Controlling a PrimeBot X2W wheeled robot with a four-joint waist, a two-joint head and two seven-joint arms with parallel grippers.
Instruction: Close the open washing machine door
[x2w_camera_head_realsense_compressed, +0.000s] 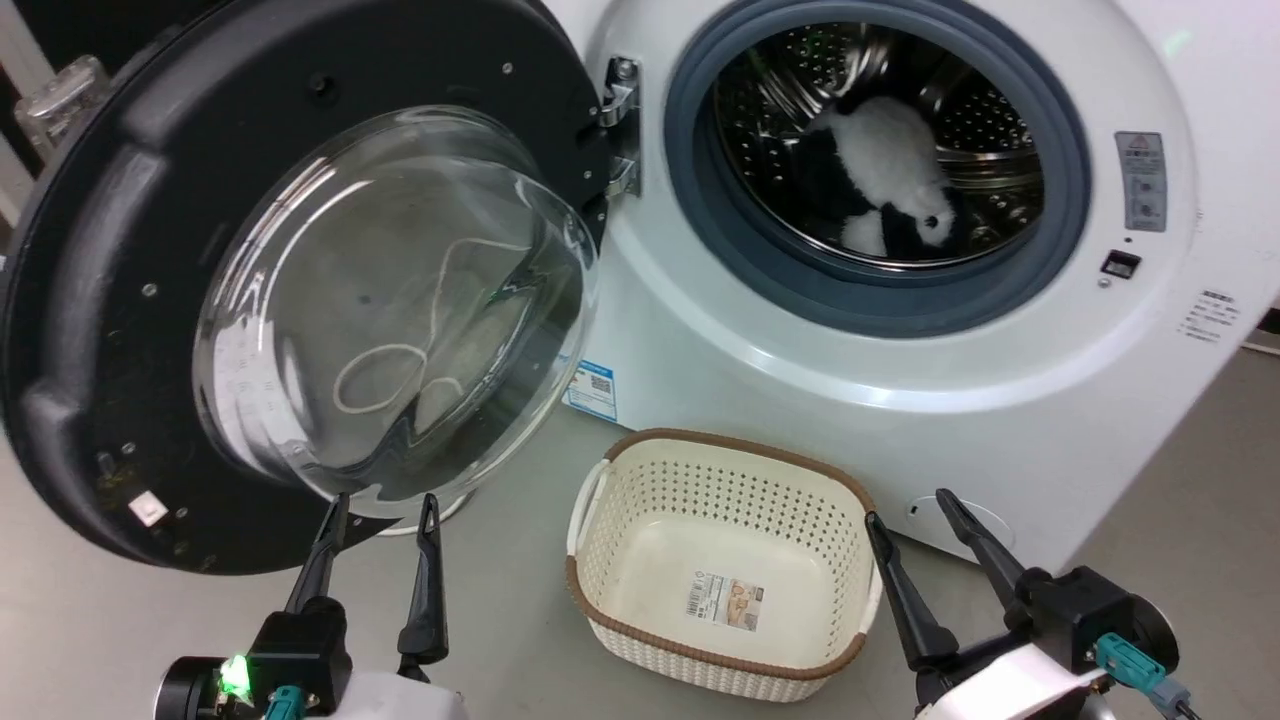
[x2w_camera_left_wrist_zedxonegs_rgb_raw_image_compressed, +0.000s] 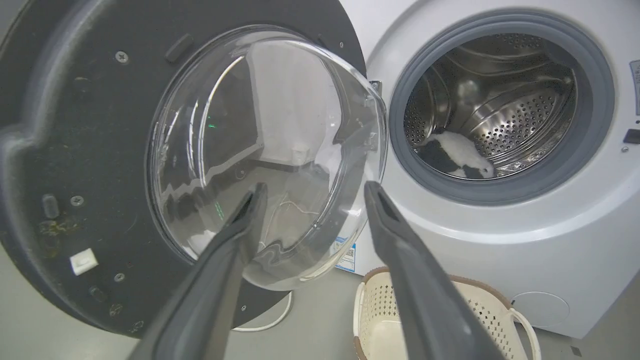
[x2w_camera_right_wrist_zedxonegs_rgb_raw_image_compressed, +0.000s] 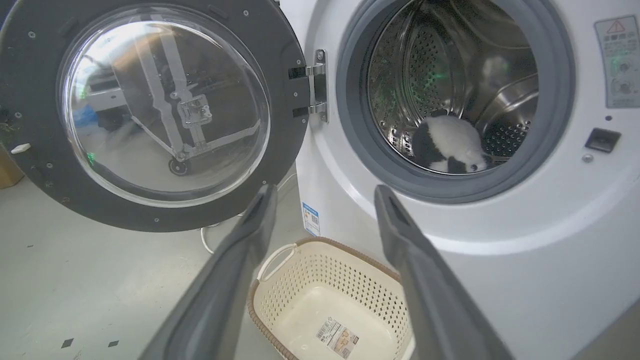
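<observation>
Matt black plastic rings glossy clear glass on the washing machine door (x2w_camera_head_realsense_compressed: 400, 300); the washing machine (x2w_camera_head_realsense_compressed: 800, 370) has a smooth white shell, grey rubber gasket (x2w_camera_head_realsense_compressed: 692, 190), shiny steel drum (x2w_camera_head_realsense_compressed: 990, 120).

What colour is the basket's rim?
The rim is brown; the head view shows it best.

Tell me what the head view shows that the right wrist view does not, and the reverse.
Head view: the open left gripper, by the round black-ringed glass door. Right wrist view: a wheeled metal frame seen in that glass, and black marks on the grey floor. Both: the door, the open right gripper, the cream perforated plastic basket, the black-and-white plush toy in the steel drum.
</observation>
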